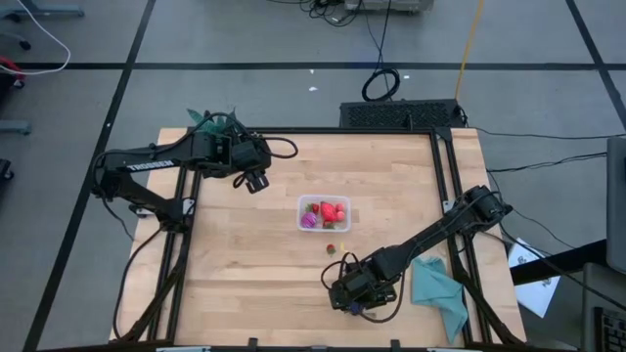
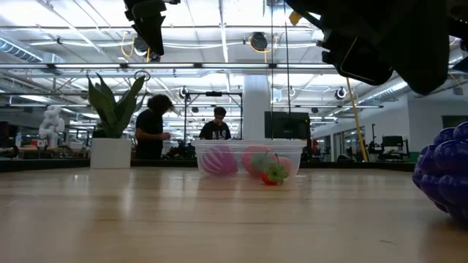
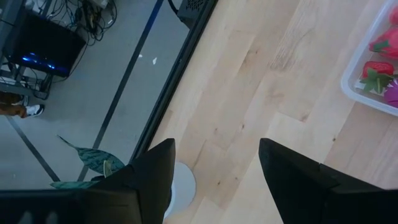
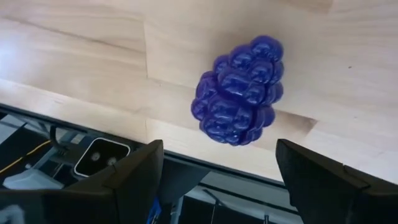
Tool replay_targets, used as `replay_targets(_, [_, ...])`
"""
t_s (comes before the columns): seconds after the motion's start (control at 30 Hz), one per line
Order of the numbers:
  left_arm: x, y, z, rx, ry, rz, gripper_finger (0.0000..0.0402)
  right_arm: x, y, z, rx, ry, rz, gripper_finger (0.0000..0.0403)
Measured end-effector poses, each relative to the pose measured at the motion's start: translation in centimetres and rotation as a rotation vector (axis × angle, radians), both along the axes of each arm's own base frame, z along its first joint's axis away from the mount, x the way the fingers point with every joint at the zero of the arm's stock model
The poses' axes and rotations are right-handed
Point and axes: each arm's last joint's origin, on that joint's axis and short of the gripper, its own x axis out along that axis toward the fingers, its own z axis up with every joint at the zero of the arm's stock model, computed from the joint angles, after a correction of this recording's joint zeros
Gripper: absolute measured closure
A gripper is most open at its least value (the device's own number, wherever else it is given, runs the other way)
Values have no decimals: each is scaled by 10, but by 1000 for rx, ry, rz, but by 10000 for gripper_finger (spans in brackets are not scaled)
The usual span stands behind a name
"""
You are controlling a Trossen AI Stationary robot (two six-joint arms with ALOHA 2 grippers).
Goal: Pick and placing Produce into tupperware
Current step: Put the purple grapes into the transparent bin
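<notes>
Purple grape cluster (image 4: 239, 90) is lying on the tabletop (image 1: 245, 254) near its front edge, and the right claw (image 1: 354, 293) is hovering over it with fingers spread wide, empty, apparently lining up a grab. Tupperware (image 1: 324, 214) is sitting mid-tabletop, holding red and magenta produce; 1 small strawberry (image 1: 332, 248) is lying just outside it, unpacked. Left claw (image 1: 256, 180) is hanging released near the back-left corner by the potted plant (image 1: 213, 121), probably parked clear of the container.

Robotics lab, taped floor (image 1: 245, 44), ceiling lights (image 2: 219, 29)
</notes>
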Motion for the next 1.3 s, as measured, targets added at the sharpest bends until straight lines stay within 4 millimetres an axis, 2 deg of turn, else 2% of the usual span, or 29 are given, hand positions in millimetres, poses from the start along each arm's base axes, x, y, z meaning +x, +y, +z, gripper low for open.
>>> replay_targets(0.2, [0, 0, 0, 0, 0, 0, 163, -2, -2, -9, 5, -5, -6, 99])
replay_targets(0.73, [0, 0, 0, 0, 0, 0, 163, -14, -9, -53, 105, -113, -68, 99])
replay_targets(1.13, [0, 0, 0, 0, -1, -1, 163, -15, -15, -57, 112, -124, -78, 99])
replay_targets(1.3, [0, 0, 0, 0, -1, -1, 163, -14, -18, -58, 105, -131, -70, 115])
